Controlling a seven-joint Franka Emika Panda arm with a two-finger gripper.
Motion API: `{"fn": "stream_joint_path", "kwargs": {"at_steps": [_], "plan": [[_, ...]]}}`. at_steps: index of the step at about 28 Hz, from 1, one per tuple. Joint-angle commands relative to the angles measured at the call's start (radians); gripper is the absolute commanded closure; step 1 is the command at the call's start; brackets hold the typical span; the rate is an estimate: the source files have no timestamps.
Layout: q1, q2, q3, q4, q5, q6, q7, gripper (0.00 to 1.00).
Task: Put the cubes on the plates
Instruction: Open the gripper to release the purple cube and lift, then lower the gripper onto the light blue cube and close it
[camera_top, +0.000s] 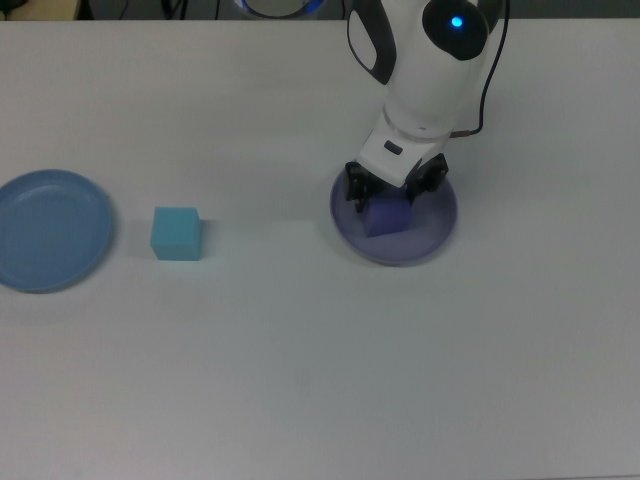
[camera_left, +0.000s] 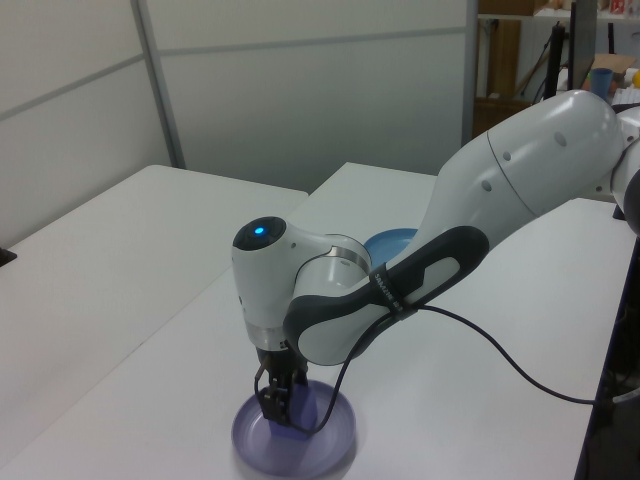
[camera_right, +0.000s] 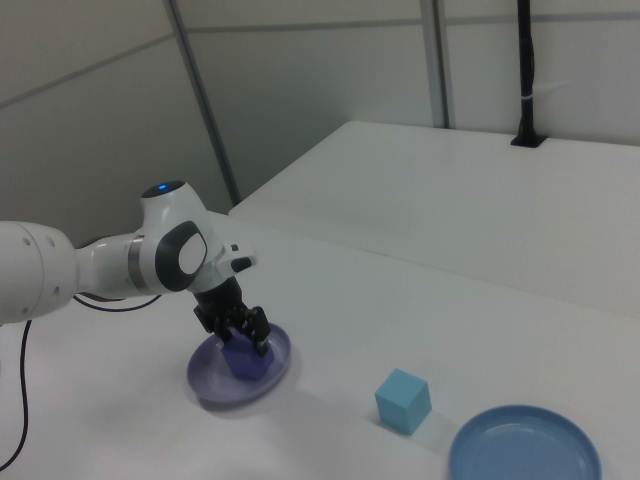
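Observation:
The purple-blue cube (camera_top: 388, 218) sits low inside the lavender plate (camera_top: 440, 235), with my gripper (camera_top: 388, 205) opening around it from above. In the right view the same cube (camera_right: 247, 362) shows between the dark fingers (camera_right: 262, 340) over the lavender plate (camera_right: 205, 385). The cyan cube (camera_top: 177, 233) rests on the table between the two plates, nearer the sky blue plate (camera_top: 50, 230) at the top view's left. The arm hides the cyan cube in the left view.
The white arm and its black cable (camera_top: 490, 70) reach in from the top view's upper edge above the lavender plate. In the left view the blue plate (camera_left: 395, 240) peeks out behind the arm. A second white table (camera_right: 480, 200) stands behind in the right view.

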Motion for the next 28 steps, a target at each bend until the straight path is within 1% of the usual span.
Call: {"fn": "stream_joint_path", "kwargs": {"at_steps": [1,5,8,10,11,14,15,16,19,20,21,23,25,26,28], "plan": [[0.009,-0.052,-0.005,0.000,-0.015,-0.004,-0.017,0.00],[-0.002,-0.107,-0.008,0.000,-0.005,-0.030,-0.009,0.00],[-0.026,-0.126,-0.016,0.007,0.007,-0.070,0.012,0.00],[-0.057,-0.139,-0.017,0.007,0.010,-0.081,0.046,0.00],[-0.099,-0.152,-0.017,0.006,0.010,-0.082,0.078,0.00],[-0.160,-0.155,-0.017,0.006,0.010,-0.092,0.084,0.00],[-0.178,-0.153,-0.019,0.006,0.010,-0.093,0.081,0.00],[-0.215,-0.149,-0.025,0.006,0.008,-0.092,0.072,0.00],[-0.256,-0.141,-0.051,0.006,0.010,-0.086,0.029,0.00],[-0.262,-0.138,-0.064,0.007,0.012,-0.084,0.003,0.00],[-0.269,-0.133,-0.095,0.006,0.015,-0.084,-0.045,0.00],[-0.269,-0.124,-0.118,0.006,0.019,-0.081,-0.083,0.00],[-0.269,-0.101,-0.135,0.007,0.021,-0.066,-0.103,0.00],[-0.267,-0.075,-0.144,0.007,0.019,-0.012,-0.104,0.00],[-0.267,-0.046,-0.144,0.006,0.016,0.042,-0.098,0.00]]}}
